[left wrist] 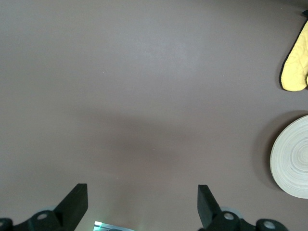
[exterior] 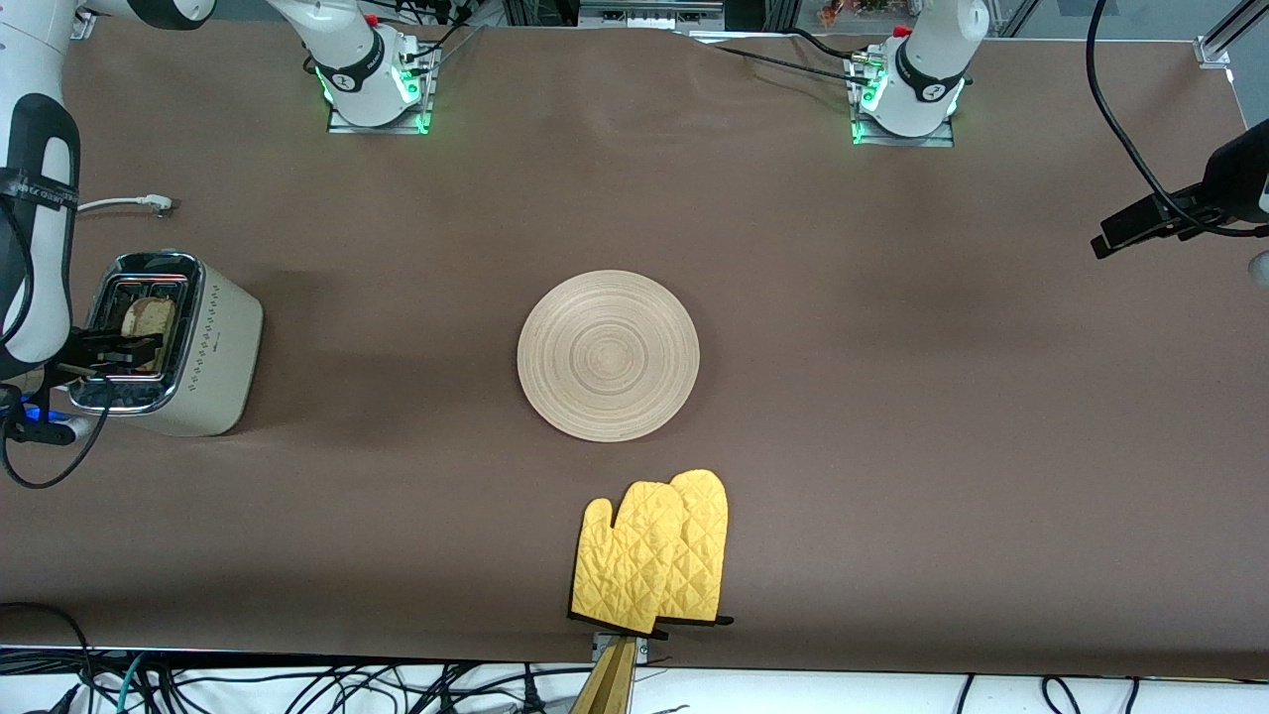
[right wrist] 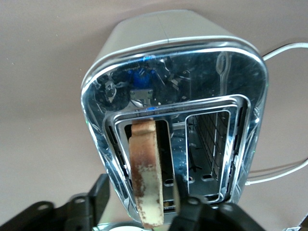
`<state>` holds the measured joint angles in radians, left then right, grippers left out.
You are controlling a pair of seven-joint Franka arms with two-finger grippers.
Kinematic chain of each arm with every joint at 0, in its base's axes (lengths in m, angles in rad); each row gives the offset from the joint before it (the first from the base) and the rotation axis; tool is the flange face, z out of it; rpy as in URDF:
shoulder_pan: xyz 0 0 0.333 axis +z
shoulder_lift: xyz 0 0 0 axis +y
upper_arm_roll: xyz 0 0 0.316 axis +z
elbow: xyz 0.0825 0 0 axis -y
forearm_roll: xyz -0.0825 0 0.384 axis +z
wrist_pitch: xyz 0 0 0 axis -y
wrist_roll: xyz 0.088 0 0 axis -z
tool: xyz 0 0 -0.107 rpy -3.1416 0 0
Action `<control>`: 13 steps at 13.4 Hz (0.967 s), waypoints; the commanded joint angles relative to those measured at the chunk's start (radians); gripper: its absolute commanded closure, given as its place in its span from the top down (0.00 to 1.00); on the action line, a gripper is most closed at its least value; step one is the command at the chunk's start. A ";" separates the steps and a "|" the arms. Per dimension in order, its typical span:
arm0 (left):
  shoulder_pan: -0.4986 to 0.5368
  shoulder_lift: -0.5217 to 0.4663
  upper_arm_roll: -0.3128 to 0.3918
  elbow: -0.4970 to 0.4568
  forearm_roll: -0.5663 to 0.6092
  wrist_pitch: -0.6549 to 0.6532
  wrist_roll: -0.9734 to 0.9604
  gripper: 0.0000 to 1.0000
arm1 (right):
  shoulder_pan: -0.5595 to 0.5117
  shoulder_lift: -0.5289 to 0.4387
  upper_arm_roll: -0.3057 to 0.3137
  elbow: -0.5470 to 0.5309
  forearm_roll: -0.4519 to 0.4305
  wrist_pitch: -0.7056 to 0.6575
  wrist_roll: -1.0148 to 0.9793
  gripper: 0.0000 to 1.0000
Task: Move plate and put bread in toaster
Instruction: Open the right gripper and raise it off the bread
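Observation:
The cream toaster [exterior: 213, 347] with its chrome top [right wrist: 183, 72] stands at the right arm's end of the table. The bread [exterior: 149, 317] stands on edge in one slot, its crust sticking up [right wrist: 144, 178]. My right gripper [exterior: 119, 349] hovers just over that slot, open, with a finger on either side of the slice [right wrist: 142, 199] and a gap showing at one finger. The round wooden plate [exterior: 608, 354] lies flat mid-table with nothing on it; its edge shows in the left wrist view [left wrist: 293, 156]. My left gripper [exterior: 1115, 238] waits over bare table at the left arm's end, open and holding nothing [left wrist: 142, 204].
Two yellow oven mitts [exterior: 654, 555] lie nearer the front camera than the plate, close to the table edge, and one shows in the left wrist view [left wrist: 296, 62]. The toaster's white cord and plug [exterior: 149, 203] lie toward the robot bases.

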<state>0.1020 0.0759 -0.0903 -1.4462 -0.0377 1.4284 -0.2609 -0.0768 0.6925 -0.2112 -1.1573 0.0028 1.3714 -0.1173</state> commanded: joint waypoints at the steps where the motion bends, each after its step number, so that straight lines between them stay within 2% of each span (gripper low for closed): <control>1: 0.001 -0.002 0.000 0.009 0.013 -0.005 -0.001 1.00 | -0.005 -0.027 0.006 0.054 0.014 -0.005 -0.018 1.00; 3: 0.001 -0.002 0.000 0.009 0.013 -0.006 -0.001 1.00 | -0.003 -0.051 0.004 0.065 0.019 -0.011 -0.028 1.00; 6: 0.001 -0.002 0.000 0.009 0.013 -0.006 -0.001 1.00 | -0.001 -0.168 0.007 0.064 0.088 -0.017 -0.030 1.00; 8: 0.001 -0.002 0.000 0.009 0.013 -0.006 -0.003 1.00 | -0.001 -0.188 0.010 0.065 0.132 -0.026 -0.032 1.00; 11: 0.001 -0.002 0.000 0.009 0.013 -0.006 -0.001 1.00 | 0.000 -0.203 0.088 0.065 0.132 -0.035 -0.028 1.00; 13: 0.001 -0.002 0.000 0.009 0.013 -0.006 -0.003 1.00 | 0.008 -0.203 0.114 0.065 0.131 -0.040 -0.025 1.00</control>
<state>0.1024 0.0759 -0.0903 -1.4458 -0.0377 1.4284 -0.2609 -0.0696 0.5017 -0.1195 -1.0785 0.1252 1.3403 -0.1371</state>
